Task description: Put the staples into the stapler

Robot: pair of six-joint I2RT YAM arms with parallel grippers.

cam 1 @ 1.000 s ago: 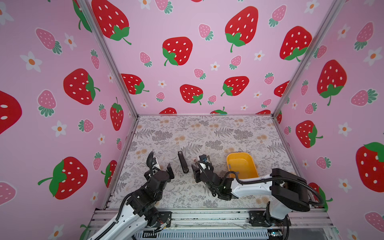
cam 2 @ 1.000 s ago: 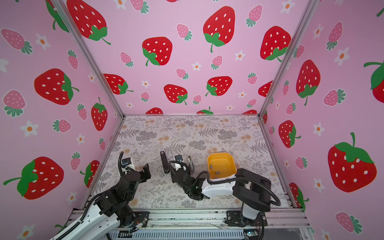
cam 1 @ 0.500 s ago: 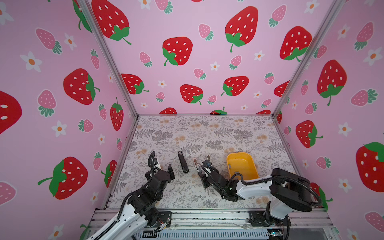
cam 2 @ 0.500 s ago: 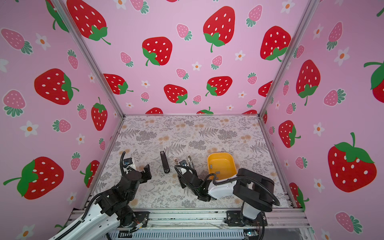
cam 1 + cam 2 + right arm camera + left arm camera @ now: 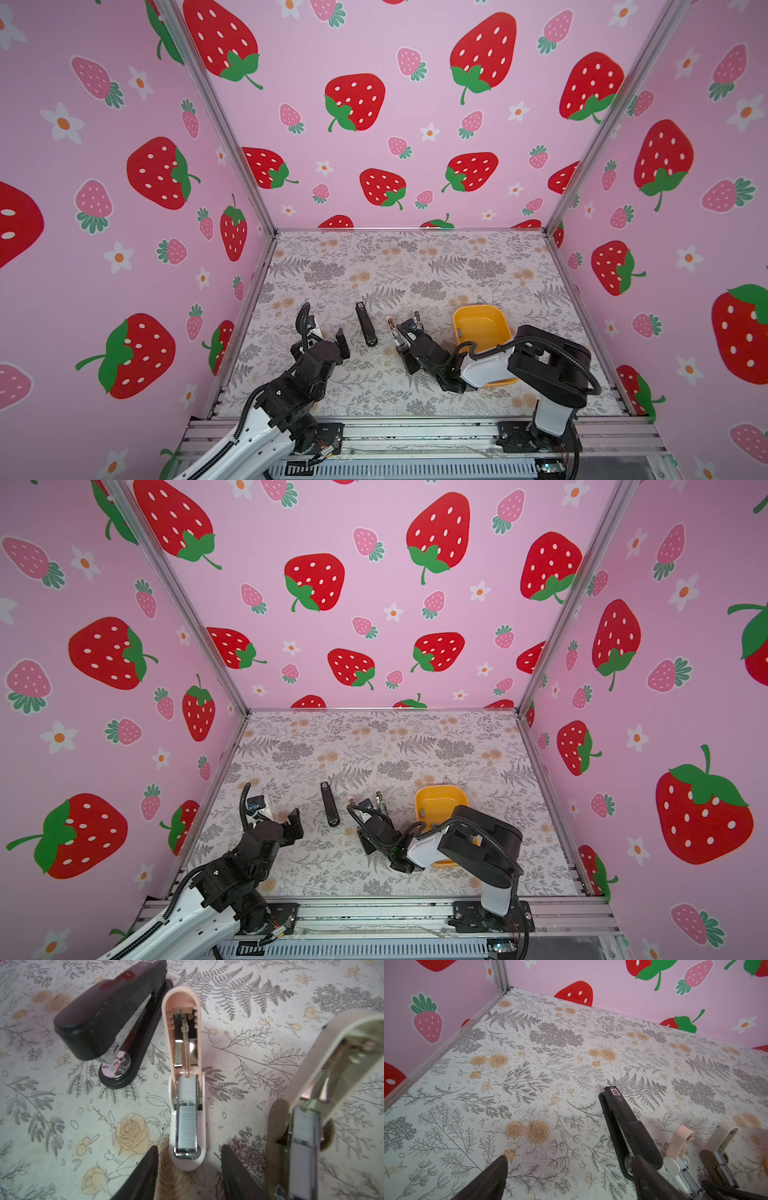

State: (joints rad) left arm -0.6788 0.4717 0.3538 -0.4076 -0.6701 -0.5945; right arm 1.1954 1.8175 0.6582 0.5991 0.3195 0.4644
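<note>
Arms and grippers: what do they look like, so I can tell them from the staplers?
The left arm and right arm have white shells, black joints and black ribbed cables looping alongside. The left gripper and right gripper are black, with flat tapering fingers. No markings are legible.

A white label (image 5: pixel 616 1092) is sitting on the far end of the black stapler (image 5: pixel 623 1118). In the left wrist view it is showing dark figures that are looking like "50", turned sideways. The finer print beside them and the tiny word at the very tip are coming out too small to read. In the right wrist view, red marks (image 5: pixel 124 977) are showing on that stapler's top, blurred past reading. In both top views the label is appearing only as a pale speck.
</note>
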